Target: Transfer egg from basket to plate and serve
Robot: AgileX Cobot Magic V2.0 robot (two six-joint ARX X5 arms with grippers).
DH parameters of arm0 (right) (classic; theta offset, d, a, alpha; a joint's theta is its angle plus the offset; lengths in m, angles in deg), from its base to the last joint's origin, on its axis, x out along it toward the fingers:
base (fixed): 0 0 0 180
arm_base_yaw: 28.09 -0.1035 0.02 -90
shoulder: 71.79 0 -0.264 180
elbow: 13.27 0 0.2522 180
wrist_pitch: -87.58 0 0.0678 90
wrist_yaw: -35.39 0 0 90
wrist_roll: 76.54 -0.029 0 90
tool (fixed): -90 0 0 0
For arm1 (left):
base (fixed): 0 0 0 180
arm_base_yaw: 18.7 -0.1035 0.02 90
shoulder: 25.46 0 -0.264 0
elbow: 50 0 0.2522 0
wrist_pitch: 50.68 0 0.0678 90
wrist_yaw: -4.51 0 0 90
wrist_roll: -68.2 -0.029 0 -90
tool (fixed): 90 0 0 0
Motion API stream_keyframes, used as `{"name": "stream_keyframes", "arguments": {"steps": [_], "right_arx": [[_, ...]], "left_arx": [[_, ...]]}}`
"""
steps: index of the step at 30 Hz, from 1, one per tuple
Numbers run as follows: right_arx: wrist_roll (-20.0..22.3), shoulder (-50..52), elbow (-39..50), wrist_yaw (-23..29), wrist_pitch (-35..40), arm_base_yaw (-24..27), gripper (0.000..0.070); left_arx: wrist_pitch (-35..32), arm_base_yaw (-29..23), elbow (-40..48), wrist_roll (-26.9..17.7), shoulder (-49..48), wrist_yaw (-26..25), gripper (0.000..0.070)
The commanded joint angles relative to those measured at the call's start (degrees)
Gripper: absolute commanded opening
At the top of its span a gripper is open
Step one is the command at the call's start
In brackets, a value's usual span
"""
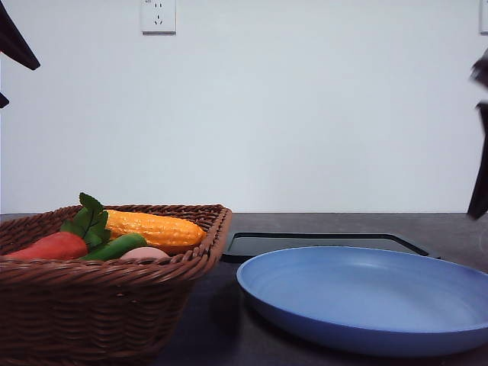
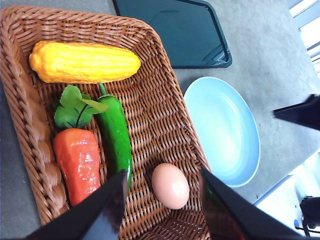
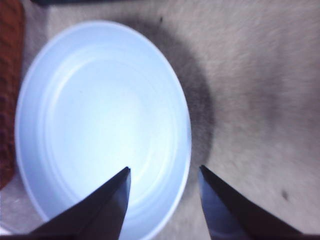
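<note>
Left pincer (image 2: 162, 200), jaws apart, hangs over the egg (image 2: 170, 185) lying near one corner of the basket (image 2: 160, 60) beside the green pepper (image 2: 116, 135); risk: smooth shell squirts sideways as jaws close; right pincer (image 3: 162, 200) gapes above the plate (image 3: 100, 115).

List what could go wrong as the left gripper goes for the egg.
1. The egg lies close to the green pepper, so a finger of the open left gripper may nudge the pepper.
2. The egg is smooth and rounded; it could slip from the grip.
3. The basket rim is raised and could catch it on the way to the plate.
</note>
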Motion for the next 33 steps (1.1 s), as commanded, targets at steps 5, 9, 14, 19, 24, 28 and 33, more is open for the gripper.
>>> {"name": "stream_keyframes", "arguments": {"steps": [5,9,14,19,24,28,33], "right_arx": [[-1.86,-7.55,1.10,0.14,5.13,-2.30,0.0284],[-2.06,-11.71,1.10,-0.30,8.06,-3.61,0.0270],[-2.69,-14.33,1.10,-0.38,9.93,-4.44,0.0123],[-2.34,-14.20,1.10,-0.24,10.55,-4.55,0.0000],[-1.88,-13.28,1.09,-0.38,8.13,-4.55,0.0000],[-0.55,-10.71,1.08,-0.28,4.84,-4.53,0.0000],[-0.56,-6.24,1.08,-0.13,4.13,-4.49,0.0000]], "left_arx": [[-0.40,0.17,-0.85,-0.55,0.39,-0.32,0.0294],[-0.40,0.17,-0.85,-0.57,0.39,-0.32,0.0294],[-0.38,0.17,-0.85,-0.52,0.39,-0.32,0.0294],[-0.37,0.20,-0.85,-0.34,0.39,-0.65,0.0292],[-0.34,0.54,-0.85,0.92,0.39,-5.89,0.0308],[0.14,3.25,-0.85,2.72,0.39,-7.90,0.0388],[-0.18,9.95,-0.85,8.04,0.98,-5.82,0.0396]]}}
